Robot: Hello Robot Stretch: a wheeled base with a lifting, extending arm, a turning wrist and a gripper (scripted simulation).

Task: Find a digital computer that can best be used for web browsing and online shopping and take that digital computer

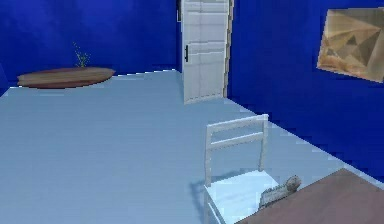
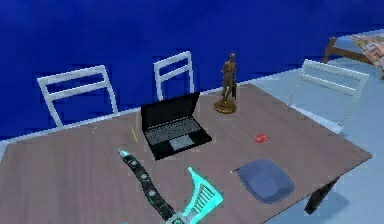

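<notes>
A black laptop [image 2: 172, 127] stands with its lid up on a brown wooden table [image 2: 60, 185], near the table's far edge in the arm side view. Its dark screen and keyboard face the near side. A corner of the same table [image 1: 345, 198] sits at the forward view's bottom right.
On the table are a bronze statuette [image 2: 229, 85], a pencil [image 2: 134, 132], a small red thing [image 2: 261, 135] and a grey-blue pad [image 2: 264, 180]. White chairs [image 2: 75, 92] [image 2: 175, 72] [image 2: 330, 90] ring it. Ahead are open floor and a white door [image 1: 207, 48].
</notes>
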